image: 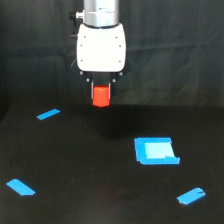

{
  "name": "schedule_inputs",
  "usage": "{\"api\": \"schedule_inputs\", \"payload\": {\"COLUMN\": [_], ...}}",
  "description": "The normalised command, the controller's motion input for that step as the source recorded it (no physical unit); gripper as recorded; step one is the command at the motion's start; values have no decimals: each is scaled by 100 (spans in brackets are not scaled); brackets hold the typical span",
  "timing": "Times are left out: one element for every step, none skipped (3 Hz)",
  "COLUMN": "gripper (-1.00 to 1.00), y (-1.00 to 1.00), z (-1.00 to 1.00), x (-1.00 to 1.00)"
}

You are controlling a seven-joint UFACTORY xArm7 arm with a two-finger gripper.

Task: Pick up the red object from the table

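Observation:
The red object (pixel 101 96) is a small bright red-orange block hanging under the white gripper (pixel 101 90) in the upper middle of the exterior view. It sits between the gripper's short dark fingers, which are shut on it. The block is lifted clear of the black table (pixel 90 170), with the far part of the table and the dark curtain behind it. The block's top shows below the gripper body.
A blue square (pixel 155 150) lies on the table at the exterior view's right. Blue tape strips lie at the far left (pixel 48 114), near left (pixel 20 187) and near right (pixel 191 196). A black curtain (pixel 175 50) hangs behind.

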Motion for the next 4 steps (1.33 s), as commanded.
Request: {"api": "schedule_inputs", "payload": {"gripper": [-99,-92,-100,-100], "y": [-7,4,-1,3], "z": [3,5,2,3], "x": [-2,8,7,0]}}
